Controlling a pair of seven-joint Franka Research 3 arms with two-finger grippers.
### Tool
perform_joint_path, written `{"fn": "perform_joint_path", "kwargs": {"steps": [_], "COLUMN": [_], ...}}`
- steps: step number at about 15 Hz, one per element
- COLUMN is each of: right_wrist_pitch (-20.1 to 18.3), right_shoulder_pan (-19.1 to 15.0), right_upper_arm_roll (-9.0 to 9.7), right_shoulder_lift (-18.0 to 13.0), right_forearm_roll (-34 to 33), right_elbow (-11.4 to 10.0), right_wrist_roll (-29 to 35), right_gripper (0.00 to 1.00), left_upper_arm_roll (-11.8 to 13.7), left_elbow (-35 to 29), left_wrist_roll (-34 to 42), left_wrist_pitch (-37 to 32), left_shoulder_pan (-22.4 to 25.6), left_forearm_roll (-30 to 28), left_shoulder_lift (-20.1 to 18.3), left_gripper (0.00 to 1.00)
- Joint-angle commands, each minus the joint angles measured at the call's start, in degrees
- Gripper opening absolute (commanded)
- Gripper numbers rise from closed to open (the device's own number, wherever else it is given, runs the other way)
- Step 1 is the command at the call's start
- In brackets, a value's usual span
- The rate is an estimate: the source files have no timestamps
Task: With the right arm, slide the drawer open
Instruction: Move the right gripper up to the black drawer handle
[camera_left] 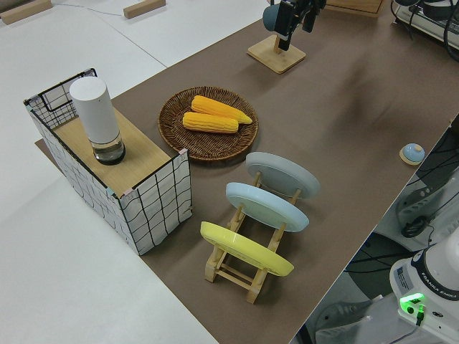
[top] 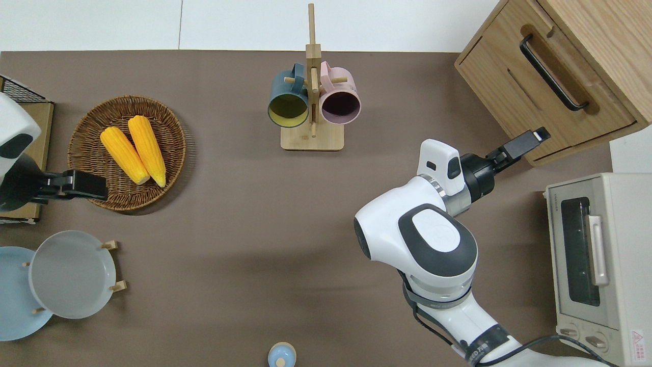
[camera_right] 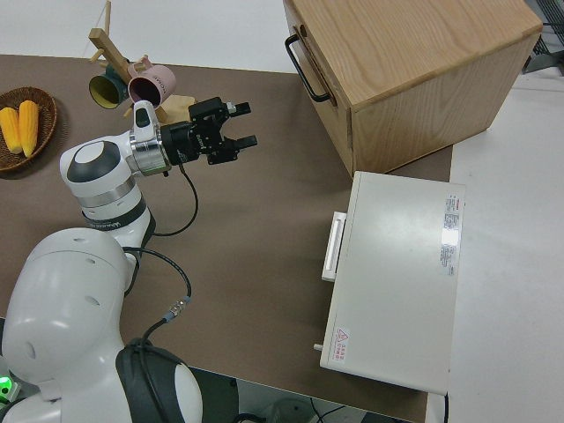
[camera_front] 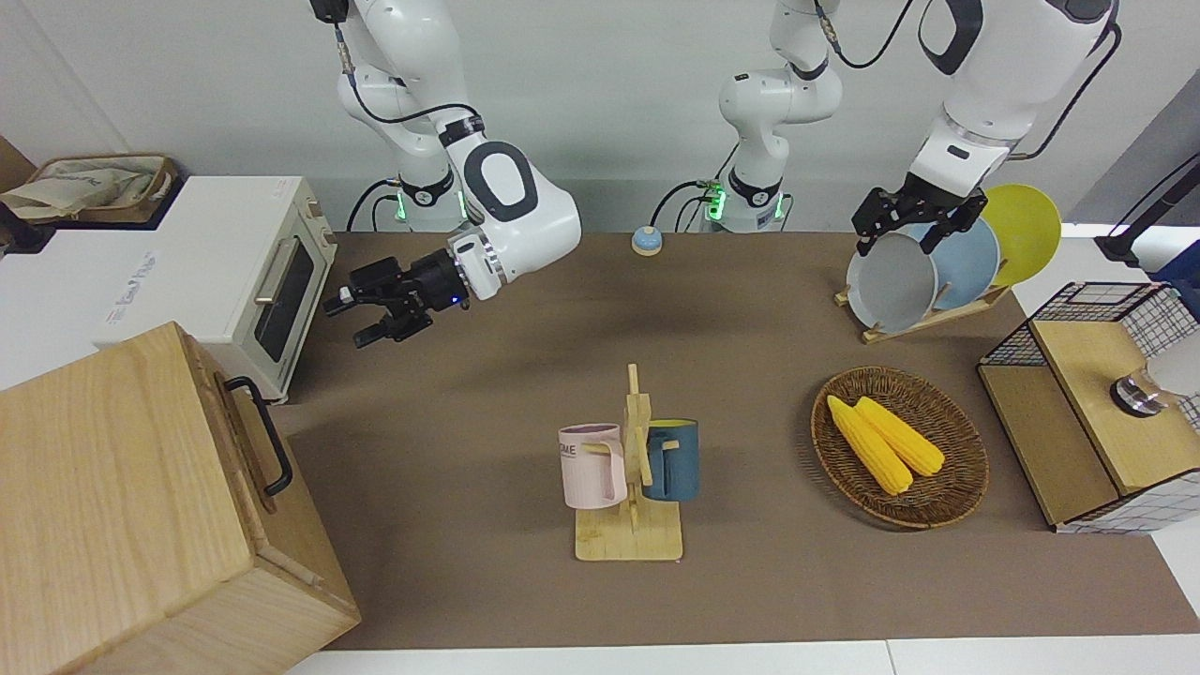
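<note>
The drawer (top: 555,97) is the wide light-wood front of the big pale cabinet (camera_front: 103,487) at the right arm's end of the table. It sits flush in the cabinet. Its black bar handle (top: 551,71) shows in the front view (camera_front: 265,436) and the right side view (camera_right: 304,63) too. My right gripper (camera_front: 347,322) hangs open and empty above the table, in front of the cabinet. In the overhead view the right gripper (top: 536,135) is beside the drawer front's end nearer to the robots, short of the handle. Its fingers (camera_right: 243,108) touch nothing. The left arm is parked, its gripper (camera_front: 898,239) open.
A white toaster oven (top: 596,265) stands beside the cabinet, nearer to the robots. Mid-table is a mug rack (top: 311,102) with a pink and a blue mug. A wicker basket (camera_front: 966,487) with corn, a plate rack (camera_front: 928,319), a mesh box (camera_front: 1097,422) and a bell (camera_front: 647,240) are also on the table.
</note>
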Motion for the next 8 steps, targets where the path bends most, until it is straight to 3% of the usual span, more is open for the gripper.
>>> {"fn": "perform_joint_path", "kwargs": {"steps": [1,4,8], "right_wrist_pitch": [2.3,6.6,8.3], "right_shoulder_pan": [-2.2,-4.7,-6.0], "right_upper_arm_roll": [0.49,0.49,0.41], "right_shoulder_lift": [0.3,0.0,0.0], "right_forearm_roll": [-3.8,-8.4,-8.6], "right_elbow": [-0.8,-1.9,-1.9], "right_wrist_roll": [2.4,3.8,5.2], "right_gripper": [0.977,0.979,0.979], "left_upper_arm_roll": [0.3,0.3,0.3], "left_elbow": [-0.3,-0.3,-0.3], "left_wrist_roll": [0.4,0.4,0.4], "left_wrist_pitch": [-0.6,-0.7,-0.6], "left_shoulder_pan": [-0.3,-0.3,-0.3], "left_forearm_roll": [0.7,0.7,0.7], "left_shoulder_lift": [-0.6,-0.6,-0.6], "left_gripper": [1.0,1.0,1.0]}}
